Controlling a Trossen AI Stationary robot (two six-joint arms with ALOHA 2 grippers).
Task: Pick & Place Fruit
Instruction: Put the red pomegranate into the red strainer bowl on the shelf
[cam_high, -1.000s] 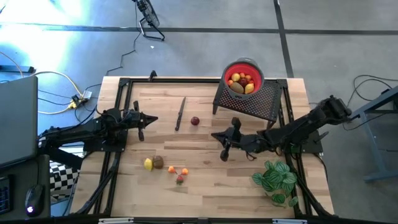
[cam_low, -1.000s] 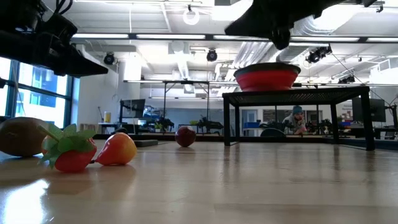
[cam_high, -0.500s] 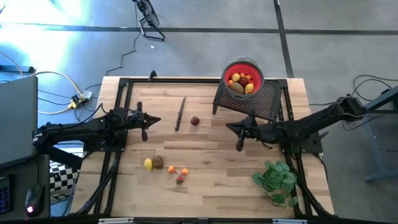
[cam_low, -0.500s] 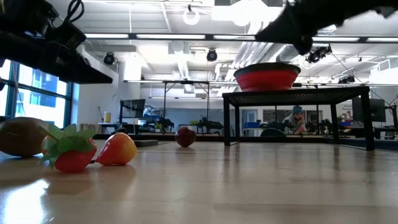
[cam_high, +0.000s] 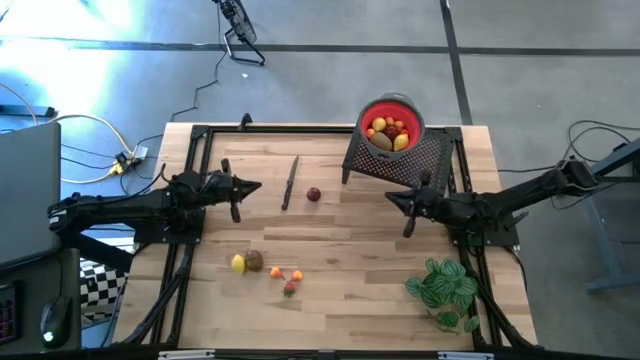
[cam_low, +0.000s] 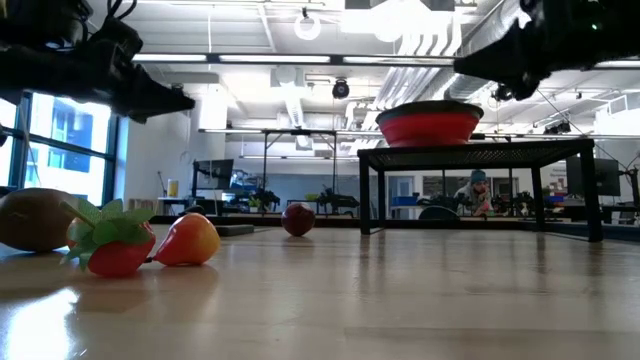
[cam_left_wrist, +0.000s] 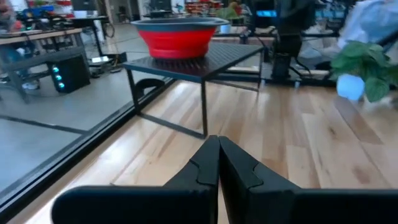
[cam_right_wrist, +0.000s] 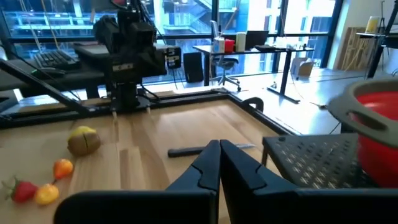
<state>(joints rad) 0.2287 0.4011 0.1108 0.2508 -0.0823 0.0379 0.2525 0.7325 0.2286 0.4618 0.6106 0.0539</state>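
Right arm: the right gripper (cam_high: 408, 212), fingers pressed together and empty, has pulled back from mid-table toward the right edge and now hangs just in front of the black mesh stand (cam_high: 420, 165).
Left arm: the left gripper (cam_high: 243, 188), also closed on nothing, has crept slightly rightward over the left half of the table; in the left wrist view its fingertips (cam_left_wrist: 218, 144) meet in a point.
Red bowl: the red bowl (cam_high: 410, 108) sits on the stand at the far right, already holding several yellow, red and brown pieces.
Loose fruit: the dark red fruit (cam_high: 314, 194) lies alone mid-table beside the thin knife (cam_high: 290, 182); the cluster near the front, yellow piece (cam_high: 238, 264), brown piece (cam_high: 254, 260), orange pieces (cam_high: 285, 274) and strawberry (cam_high: 289, 289), is untouched.
Meaning: the right arm looks to be retreating after a drop; the left gripper is nearest the dark red fruit.
Remaining: about six pieces still to go.
Bystander: potted plant (cam_high: 443, 288), near right corner.
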